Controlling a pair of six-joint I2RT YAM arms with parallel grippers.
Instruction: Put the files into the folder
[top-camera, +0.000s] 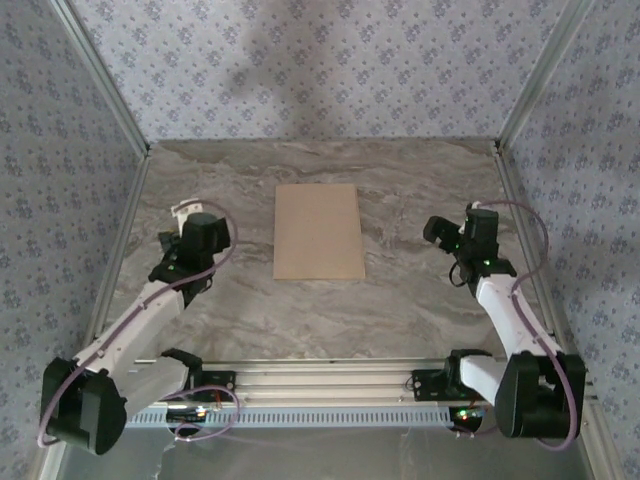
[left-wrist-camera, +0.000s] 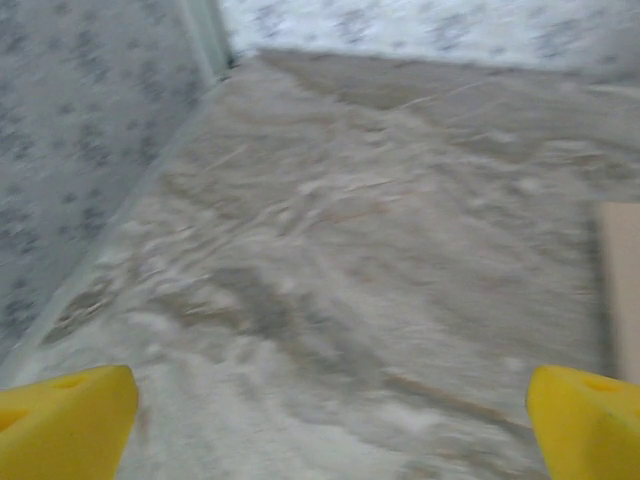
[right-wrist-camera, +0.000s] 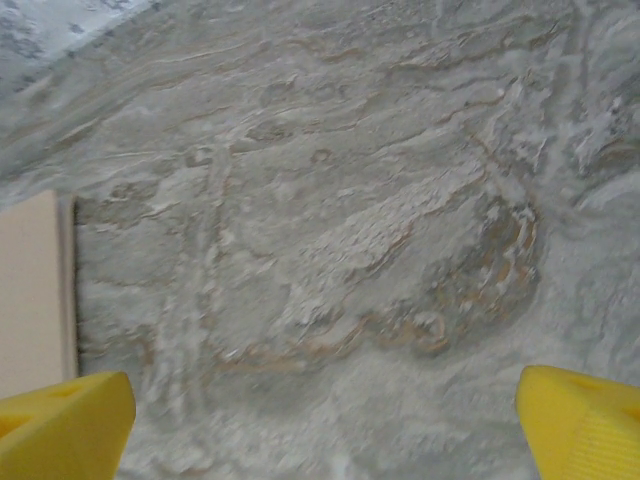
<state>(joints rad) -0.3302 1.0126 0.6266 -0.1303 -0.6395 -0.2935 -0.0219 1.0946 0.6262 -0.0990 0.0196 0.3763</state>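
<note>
The folder lies shut and flat in the middle of the table, a tan cardboard rectangle. The files are out of view. My left gripper hovers left of the folder, apart from it. In the left wrist view that gripper is open, its yellow fingertips wide apart over bare marble, and the folder's edge shows at the right. My right gripper is to the right of the folder. In the right wrist view it is open with nothing between its fingertips, and the folder's corner lies at the left.
The marble table is closed in by patterned walls with metal posts at the back corners. A metal rail carrying both arm bases runs along the near edge.
</note>
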